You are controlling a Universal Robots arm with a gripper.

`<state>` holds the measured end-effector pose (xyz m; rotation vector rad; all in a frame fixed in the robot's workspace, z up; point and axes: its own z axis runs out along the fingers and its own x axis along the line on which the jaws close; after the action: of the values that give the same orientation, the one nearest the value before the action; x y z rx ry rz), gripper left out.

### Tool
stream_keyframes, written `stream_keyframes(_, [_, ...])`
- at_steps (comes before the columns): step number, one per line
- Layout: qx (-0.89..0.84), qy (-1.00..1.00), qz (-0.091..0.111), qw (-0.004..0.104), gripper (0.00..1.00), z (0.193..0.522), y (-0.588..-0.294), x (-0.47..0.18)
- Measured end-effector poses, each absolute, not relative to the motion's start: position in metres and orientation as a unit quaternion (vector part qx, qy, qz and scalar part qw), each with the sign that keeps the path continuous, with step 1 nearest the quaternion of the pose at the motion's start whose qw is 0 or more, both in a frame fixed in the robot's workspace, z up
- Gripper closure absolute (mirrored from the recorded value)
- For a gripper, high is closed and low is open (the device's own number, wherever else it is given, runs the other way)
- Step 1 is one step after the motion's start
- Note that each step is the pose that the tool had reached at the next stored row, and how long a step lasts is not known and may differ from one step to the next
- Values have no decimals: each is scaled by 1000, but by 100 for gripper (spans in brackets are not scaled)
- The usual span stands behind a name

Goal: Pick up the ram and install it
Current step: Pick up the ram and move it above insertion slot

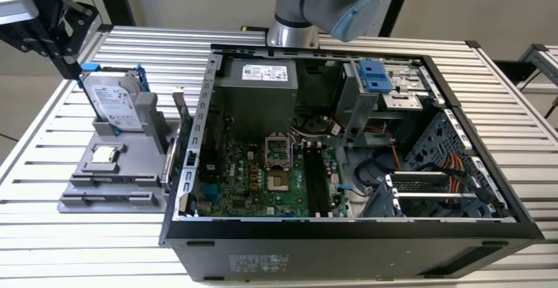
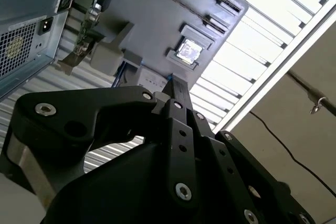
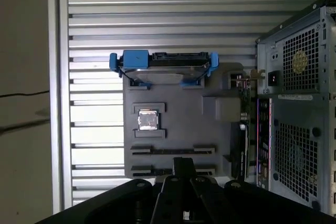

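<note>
The ram stands on its long edge in the slotted supports at the 6 o'clock end of the grey holder. In the exterior view its long axis runs from 9 to 3 o'clock, across to the rear wall of the open computer case. The first wrist view shows it as a thin dark strip.

The holder lies on the slatted bench at 9 o'clock of the case. It also carries a hard drive upright in a blue frame at its 12 o'clock end, with a white printed label. A square silver CPU chip sits in a recess.

Inside the case are a labelled power supply, the motherboard and black memory slots.

The pincer hangs at 11 o'clock of the holder, fingers together, well apart from the ram.
</note>
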<state>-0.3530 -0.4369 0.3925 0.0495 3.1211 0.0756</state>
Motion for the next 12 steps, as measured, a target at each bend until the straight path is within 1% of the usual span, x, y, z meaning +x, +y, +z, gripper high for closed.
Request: stream_keyframes(12, [16,1000,24,10,100,393,-451,-354])
